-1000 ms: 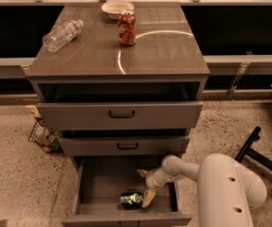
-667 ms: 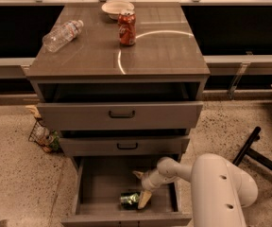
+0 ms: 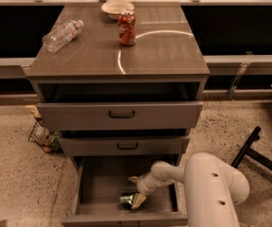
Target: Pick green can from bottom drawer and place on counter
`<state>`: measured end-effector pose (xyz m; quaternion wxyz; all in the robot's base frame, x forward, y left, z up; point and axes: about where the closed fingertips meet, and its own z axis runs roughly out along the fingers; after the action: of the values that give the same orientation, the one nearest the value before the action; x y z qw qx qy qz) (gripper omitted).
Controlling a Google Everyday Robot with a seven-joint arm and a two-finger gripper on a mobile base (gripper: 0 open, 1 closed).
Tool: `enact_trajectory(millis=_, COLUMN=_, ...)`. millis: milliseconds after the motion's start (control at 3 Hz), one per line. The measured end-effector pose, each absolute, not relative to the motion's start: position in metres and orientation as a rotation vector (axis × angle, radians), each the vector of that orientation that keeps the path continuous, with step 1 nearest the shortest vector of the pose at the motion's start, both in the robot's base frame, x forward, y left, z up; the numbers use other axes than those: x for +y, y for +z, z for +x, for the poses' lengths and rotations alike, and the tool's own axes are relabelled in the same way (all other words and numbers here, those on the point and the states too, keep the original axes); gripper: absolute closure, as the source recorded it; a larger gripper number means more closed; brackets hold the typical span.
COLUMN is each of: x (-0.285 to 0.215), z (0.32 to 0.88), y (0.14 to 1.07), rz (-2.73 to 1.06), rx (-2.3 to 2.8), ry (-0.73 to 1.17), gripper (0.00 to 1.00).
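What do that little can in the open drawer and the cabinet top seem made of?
The can: likely thin metal, shiny dark green, by its bright glints. The counter: glossy grey-brown, perhaps laminate; it mirrors a curved light streak. The tool is in the bottom drawer, at the can.

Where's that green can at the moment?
At the bottom of the camera view, the green can lies in the open bottom drawer, near its front edge, about mid-width. The gripper, reaching in from the right, sits right beside it.
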<state>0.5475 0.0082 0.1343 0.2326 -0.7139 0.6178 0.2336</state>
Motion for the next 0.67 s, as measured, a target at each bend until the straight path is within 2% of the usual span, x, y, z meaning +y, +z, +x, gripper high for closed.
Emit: enact_trajectory(millis=667, x=0.0162, z=0.5409, y=0.1281, rz=-1.996, rx=1.685, ry=0.661, gripper=0.63)
